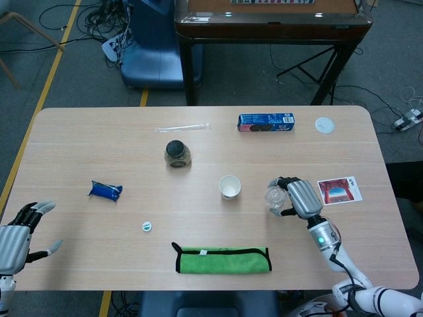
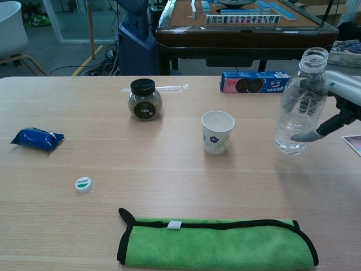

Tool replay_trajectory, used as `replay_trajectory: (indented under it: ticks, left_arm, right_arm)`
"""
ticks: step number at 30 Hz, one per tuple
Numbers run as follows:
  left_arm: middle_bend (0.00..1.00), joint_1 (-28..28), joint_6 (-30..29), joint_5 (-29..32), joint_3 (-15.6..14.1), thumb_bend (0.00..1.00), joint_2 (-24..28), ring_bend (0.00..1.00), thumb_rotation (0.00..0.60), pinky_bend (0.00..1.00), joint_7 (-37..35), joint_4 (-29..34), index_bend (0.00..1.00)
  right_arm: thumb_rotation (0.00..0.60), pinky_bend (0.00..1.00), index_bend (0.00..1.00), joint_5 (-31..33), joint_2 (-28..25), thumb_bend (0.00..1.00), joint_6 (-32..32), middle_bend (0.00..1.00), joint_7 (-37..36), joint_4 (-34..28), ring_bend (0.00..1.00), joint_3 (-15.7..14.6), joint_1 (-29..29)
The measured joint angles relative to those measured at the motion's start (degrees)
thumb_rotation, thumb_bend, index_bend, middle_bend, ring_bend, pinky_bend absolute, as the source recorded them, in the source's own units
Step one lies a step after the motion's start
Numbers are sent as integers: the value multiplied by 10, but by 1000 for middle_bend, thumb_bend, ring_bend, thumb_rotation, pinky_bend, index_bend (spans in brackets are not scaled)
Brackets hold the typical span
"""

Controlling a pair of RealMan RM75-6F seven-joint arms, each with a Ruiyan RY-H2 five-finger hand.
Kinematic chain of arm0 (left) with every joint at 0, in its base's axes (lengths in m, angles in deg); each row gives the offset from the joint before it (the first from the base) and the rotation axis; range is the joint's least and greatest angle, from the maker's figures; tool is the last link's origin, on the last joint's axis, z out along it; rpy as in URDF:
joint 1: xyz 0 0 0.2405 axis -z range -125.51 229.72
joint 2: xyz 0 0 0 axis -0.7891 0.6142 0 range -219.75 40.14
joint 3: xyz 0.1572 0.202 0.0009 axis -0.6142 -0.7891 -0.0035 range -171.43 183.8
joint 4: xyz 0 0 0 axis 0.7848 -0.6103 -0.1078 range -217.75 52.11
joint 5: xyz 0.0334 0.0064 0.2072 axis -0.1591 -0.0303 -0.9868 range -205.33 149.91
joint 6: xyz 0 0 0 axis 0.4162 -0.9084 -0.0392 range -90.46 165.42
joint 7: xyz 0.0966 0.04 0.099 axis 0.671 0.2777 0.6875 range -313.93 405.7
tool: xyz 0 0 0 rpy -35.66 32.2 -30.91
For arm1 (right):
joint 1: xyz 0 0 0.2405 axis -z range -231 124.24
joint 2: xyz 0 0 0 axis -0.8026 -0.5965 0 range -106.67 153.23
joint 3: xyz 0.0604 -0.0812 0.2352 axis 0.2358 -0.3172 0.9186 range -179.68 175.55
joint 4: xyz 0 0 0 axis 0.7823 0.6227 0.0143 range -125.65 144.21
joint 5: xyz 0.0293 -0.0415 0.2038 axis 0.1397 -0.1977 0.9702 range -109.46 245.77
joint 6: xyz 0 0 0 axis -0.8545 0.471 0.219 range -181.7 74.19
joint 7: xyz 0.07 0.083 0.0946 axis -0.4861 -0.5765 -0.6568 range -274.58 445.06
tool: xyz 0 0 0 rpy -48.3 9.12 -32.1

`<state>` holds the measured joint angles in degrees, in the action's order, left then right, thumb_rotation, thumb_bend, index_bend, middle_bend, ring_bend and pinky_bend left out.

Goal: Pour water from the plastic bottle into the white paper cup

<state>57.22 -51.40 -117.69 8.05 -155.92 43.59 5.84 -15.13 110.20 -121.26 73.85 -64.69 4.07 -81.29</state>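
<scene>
Setting: wooden table (image 1: 198,198) in a workshop, cables on the grey floor beyond, a dark game table (image 2: 242,28) behind.
Plastic bottle (image 2: 300,104): uncapped, roughly upright, carried clear of the tabletop by my reading; at 3 o'clock from the cup, a clear gap between them.
White paper cup (image 2: 218,131): upright, mouth open, near the table's middle; looks empty in the head view.
Right hand (image 2: 338,104): wraps the bottle's upper body from the far right side, fingers closed round it, thumb (image 2: 309,136) low across the front.
Left hand (image 1: 16,234): at 8 o'clock over the table's near-left corner, fingers spread wide, holding nothing.
Risk, squeeze: thin walls may buckle under the grip and push water out of the open neck before it reaches the cup.
Risk, aim: tipping too far from the cup would wet the table.
Risk, contact: the neck could knock the light cup over.
Bystanders: bottle cap (image 2: 83,184) at 8 o'clock from the cup, green cloth (image 2: 217,243) at 6 o'clock, jar (image 2: 145,99) at 10 o'clock.
</scene>
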Motion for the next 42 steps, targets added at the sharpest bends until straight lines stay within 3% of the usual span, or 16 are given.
replay_trajectory:
  ticks: [6,14,24,42]
  left_arm:
    - [213,0,0,1,0,134,0,155,600,484,0,1,224]
    - [213,0,0,0,0,134,0,156,600,484,3,2,224]
    - [213,-3,-7,-2,2,134,6,155,600,484,0,8,224]
    - [213,-6,-14,-1,5,134,7,156,600,484,10,9,224]
  right_arm:
    - [600,456,612,61,-36,227,30,604,67,-29,445,28,-4]
    - [600,456,612,128,-49,227,69,604,133,-19,445,55,-19]
    - [600,456,611,178,-33,226,116,604,217,7,446,69,-58]
    - [600,456,612,286,3,231,143,605,407,1,445,84,-131]
